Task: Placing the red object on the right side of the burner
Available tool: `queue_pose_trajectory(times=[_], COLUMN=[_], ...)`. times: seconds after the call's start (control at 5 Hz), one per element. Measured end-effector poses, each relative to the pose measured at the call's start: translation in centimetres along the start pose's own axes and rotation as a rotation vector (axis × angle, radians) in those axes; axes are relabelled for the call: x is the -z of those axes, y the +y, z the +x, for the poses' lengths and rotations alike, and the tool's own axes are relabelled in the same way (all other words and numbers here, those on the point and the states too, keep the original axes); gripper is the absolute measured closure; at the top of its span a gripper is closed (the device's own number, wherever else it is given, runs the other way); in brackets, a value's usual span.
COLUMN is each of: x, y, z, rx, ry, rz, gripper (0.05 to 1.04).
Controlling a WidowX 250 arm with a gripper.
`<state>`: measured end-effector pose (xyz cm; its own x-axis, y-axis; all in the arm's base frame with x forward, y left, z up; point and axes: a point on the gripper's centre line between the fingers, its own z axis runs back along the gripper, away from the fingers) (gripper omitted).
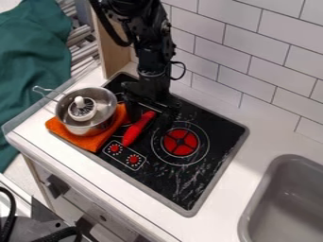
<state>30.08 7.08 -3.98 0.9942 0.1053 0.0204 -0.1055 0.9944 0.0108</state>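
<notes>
From here I see the gripper (150, 121) hanging over the stove (208, 182), its two sides apart around the far end of the red object (134, 131), which slants out toward seven o'clock. The object lies at ten o'clock from the burner (180, 142), four o'clock from the pot (101, 124).

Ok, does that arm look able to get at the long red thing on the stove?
Likely yes: its end effector hangs right by one end of the long red thing, and the metal pot sits to one side.
</notes>
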Motion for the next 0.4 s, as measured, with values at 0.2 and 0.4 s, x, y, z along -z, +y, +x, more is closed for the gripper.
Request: queue_pose_trajectory(times=[0.2, 0.4], x=[0.48, 0.40], y=[0.76, 0.88], z=[0.24, 0.68], rx=[-0.006, -0.002], ry=[-0.006, -0.007], rz=[0.002, 0.002], gripper=[0.079, 0.079])
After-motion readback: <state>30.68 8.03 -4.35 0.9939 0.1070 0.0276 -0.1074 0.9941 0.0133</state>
